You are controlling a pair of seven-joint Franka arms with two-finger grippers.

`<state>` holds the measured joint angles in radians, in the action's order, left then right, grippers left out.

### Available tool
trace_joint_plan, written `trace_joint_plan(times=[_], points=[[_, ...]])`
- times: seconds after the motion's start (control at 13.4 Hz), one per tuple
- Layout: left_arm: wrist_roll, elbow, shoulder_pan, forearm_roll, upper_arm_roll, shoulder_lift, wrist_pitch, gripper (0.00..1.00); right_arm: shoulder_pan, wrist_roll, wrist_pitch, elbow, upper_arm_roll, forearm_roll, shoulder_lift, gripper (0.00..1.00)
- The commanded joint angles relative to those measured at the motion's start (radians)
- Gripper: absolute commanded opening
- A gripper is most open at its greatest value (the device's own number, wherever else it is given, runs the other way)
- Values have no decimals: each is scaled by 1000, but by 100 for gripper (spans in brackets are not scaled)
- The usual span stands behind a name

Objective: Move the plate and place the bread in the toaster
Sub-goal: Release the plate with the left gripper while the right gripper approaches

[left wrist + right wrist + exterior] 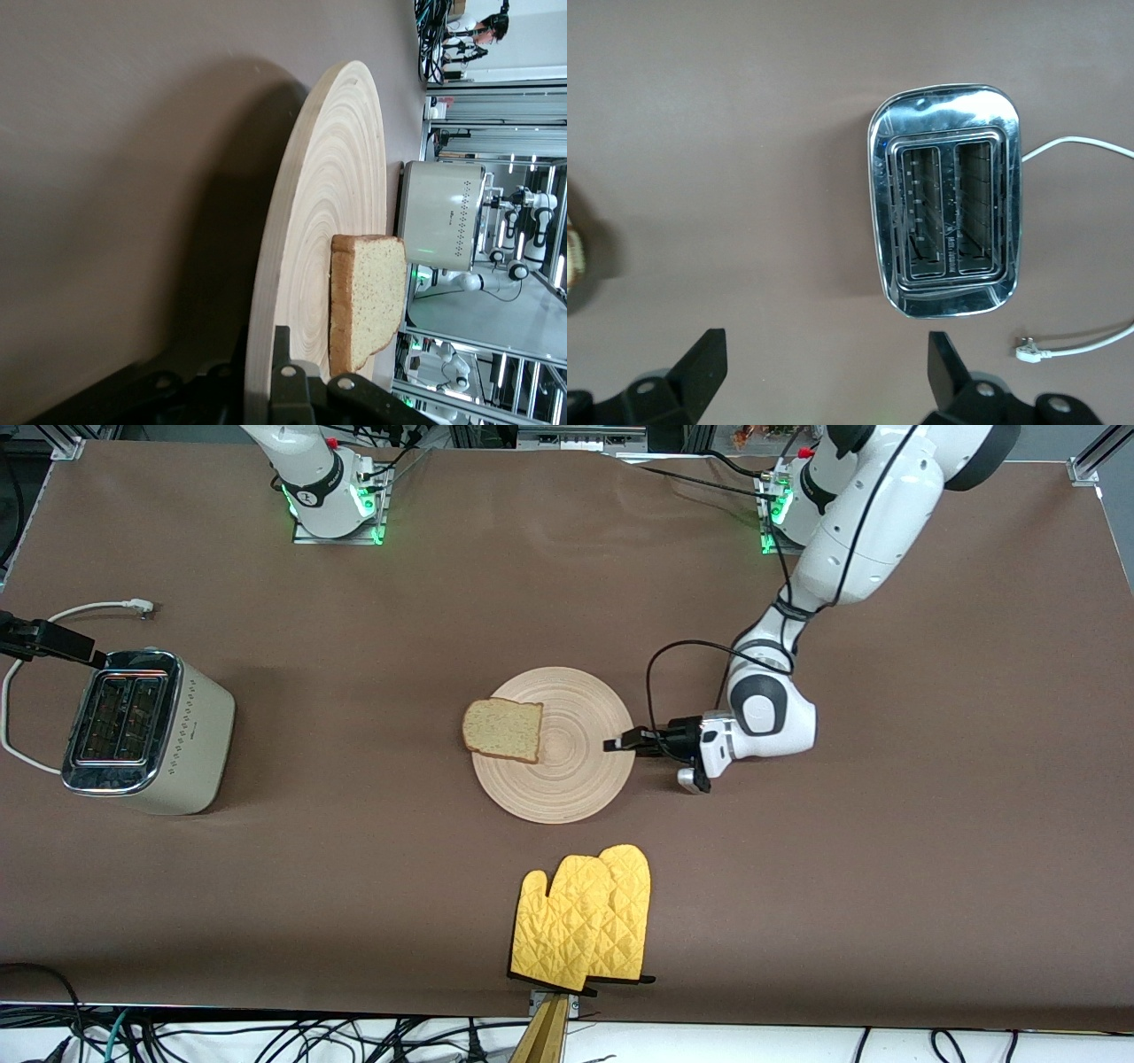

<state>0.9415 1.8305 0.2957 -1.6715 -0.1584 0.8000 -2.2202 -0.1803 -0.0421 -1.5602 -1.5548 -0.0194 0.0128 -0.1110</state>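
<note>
1. The left arm reaches down from its base to the middle of the table, forearm bent low and wrist turned level so the left gripper (pixel 620 742) points sideways at the wooden plate (pixel 576 779).
2. Its fingers are clamped on the plate's rim at the edge toward the left arm's end; the left wrist view shows the rim (pixel 266 354) running between them.
3. The plate seems slightly raised at that edge, though this is hard to judge.
4. The bread slice (pixel 503 729) lies on the plate, overhanging the rim toward the right arm's end, well apart from the left gripper.
5. The right gripper (pixel 824 372) hangs spread wide over the toaster (pixel 146 731), holding nothing.
6. The toaster's 2 slots (pixel 948 212) face up, its white cord (pixel 80 611) trailing beside it.
</note>
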Motion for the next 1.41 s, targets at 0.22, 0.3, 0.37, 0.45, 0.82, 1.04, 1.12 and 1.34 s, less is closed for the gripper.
trace_joint_plan(times=[0.22, 0.3, 0.37, 0.45, 0.82, 1.04, 1.12, 1.34], points=[[-13, 19, 40, -67, 49, -31, -1, 39, -28, -8, 6, 24, -7, 70, -70, 100], [-16, 23, 37, -67, 51, -35, -1, 55, -30, -9, 8, 24, -5, 85, -72, 100], [-17, 24, 33, -65, 60, -41, 0, 65, -28, -1, 11, 22, -5, 84, -69, 100], [-15, 33, 31, -65, 69, -50, 5, 65, -28, -1, 18, 22, -7, 82, -67, 100], [-15, 159, -59, -50, 71, -192, 5, 100, -25, -25, 25, 10, -13, 119, -79, 100], [-42, 260, -206, 98, 60, -347, 5, 100, -25, -81, 57, -39, -11, 258, -98, 100], [-96, 262, -263, 210, 56, -387, 7, 100, -22, -79, 48, -60, -14, 295, -98, 100], [-242, 247, -366, 612, 43, -478, 11, 100, 2, -74, 8, -125, -19, 384, -104, 100]])
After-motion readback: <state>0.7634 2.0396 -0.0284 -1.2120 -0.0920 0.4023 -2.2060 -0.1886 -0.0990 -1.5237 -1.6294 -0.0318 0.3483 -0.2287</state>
